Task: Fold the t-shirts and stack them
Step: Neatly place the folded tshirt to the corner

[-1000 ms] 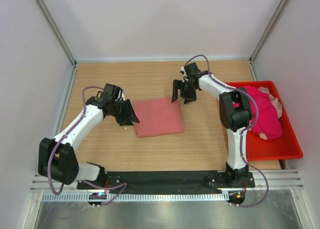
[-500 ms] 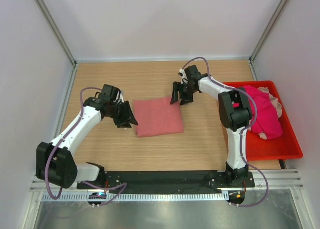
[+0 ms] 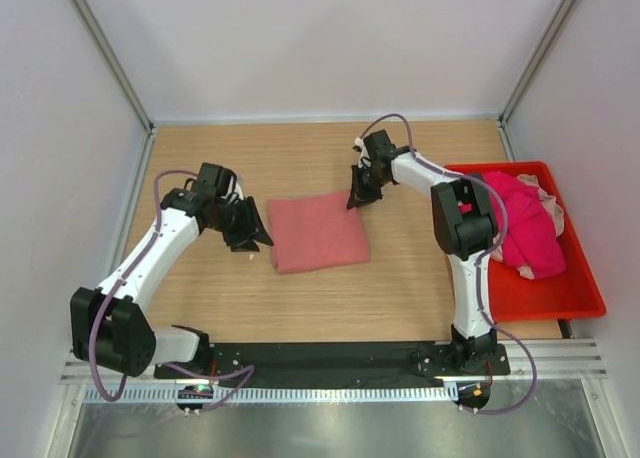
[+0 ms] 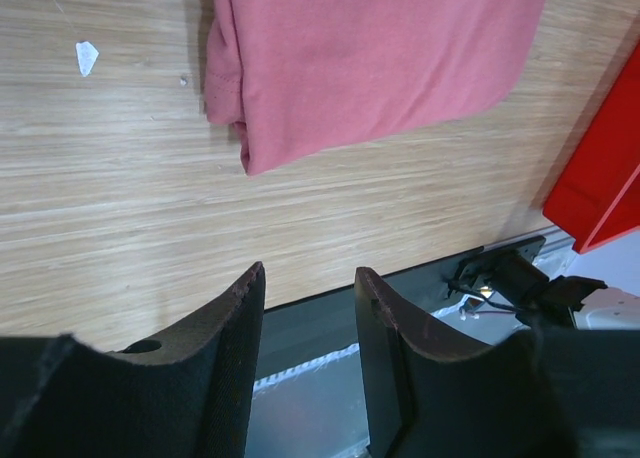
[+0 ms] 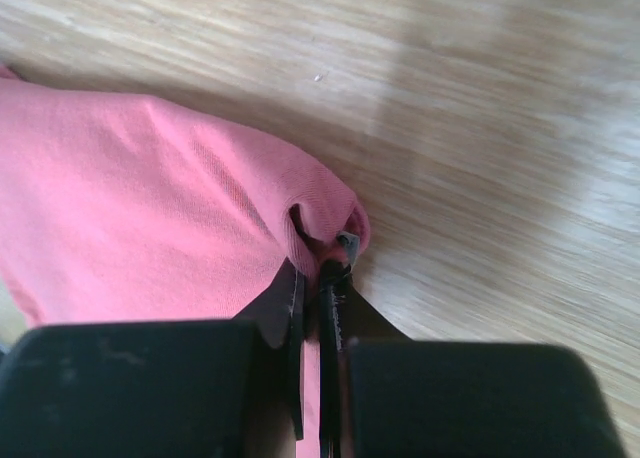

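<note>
Folded salmon t-shirt point(image 3: 317, 233): right end effector point(image 5: 314, 266) pinches its far-right corner, probably squaring the fold; left end effector point(image 4: 305, 296) part-open, empty, beside left edge.

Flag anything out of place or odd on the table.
A small white scrap lies on the table beside the folded shirt. The shirt sits slightly askew, its far-right corner bunched in the shut right gripper. Other shirts lie heaped in the bin.

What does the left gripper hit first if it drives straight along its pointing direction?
Probably the bare table, just short of the folded pink shirt: the left gripper is open and tilted down at the wood. Depth is unclear.
</note>
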Robot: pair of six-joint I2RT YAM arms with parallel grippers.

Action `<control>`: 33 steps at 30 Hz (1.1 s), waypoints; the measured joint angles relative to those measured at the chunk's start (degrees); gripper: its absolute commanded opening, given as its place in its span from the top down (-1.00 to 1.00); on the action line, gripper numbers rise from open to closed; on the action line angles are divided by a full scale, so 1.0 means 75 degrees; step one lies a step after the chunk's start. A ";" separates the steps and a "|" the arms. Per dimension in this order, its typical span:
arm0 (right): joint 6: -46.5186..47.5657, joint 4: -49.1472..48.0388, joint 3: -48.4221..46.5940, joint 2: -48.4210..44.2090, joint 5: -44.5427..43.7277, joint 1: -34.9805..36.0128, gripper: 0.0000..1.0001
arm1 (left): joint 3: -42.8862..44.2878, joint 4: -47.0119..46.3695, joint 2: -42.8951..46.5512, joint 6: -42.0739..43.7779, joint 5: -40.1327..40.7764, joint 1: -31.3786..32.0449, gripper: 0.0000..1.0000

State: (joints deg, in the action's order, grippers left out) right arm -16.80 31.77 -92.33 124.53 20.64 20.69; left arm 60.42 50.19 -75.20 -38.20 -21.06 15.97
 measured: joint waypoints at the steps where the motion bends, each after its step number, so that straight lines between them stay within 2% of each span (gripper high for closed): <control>1: 0.0032 0.0070 -0.0099 0.0035 -0.0114 0.0009 0.98 | 0.0102 0.0061 0.0000 0.0009 0.0006 -0.0003 0.15; 9: 0.0988 0.1239 -0.1941 0.0545 -0.2291 -0.0038 0.98 | 0.0458 0.0554 -0.0029 0.0490 0.0315 -0.0093 0.18; 17: 0.2334 0.1737 -0.4153 0.1253 -0.4030 -0.1017 0.98 | 0.0323 0.0734 -0.0160 0.1017 0.0469 -0.0099 0.17; 21: 0.3057 0.1664 -0.5027 0.1824 -0.4208 -0.1620 0.98 | -0.0082 0.0714 -0.0160 0.1131 0.0452 -0.0105 0.17; 27: 0.3847 0.1364 -0.5438 0.2311 -0.4144 -0.2425 0.98 | -0.0539 0.0740 -0.0149 0.1186 0.0498 -0.0105 0.18; 33: 0.4727 0.0527 -0.5703 0.2538 -0.3963 -0.2920 0.98 | -0.0758 0.0796 -0.0149 0.1183 0.0656 -0.0105 0.19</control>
State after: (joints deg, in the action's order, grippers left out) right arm 18.65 35.73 -135.11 143.57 -9.08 -1.21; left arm 54.74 56.16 -76.31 -29.32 -16.14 15.18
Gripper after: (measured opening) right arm 0.070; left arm 0.407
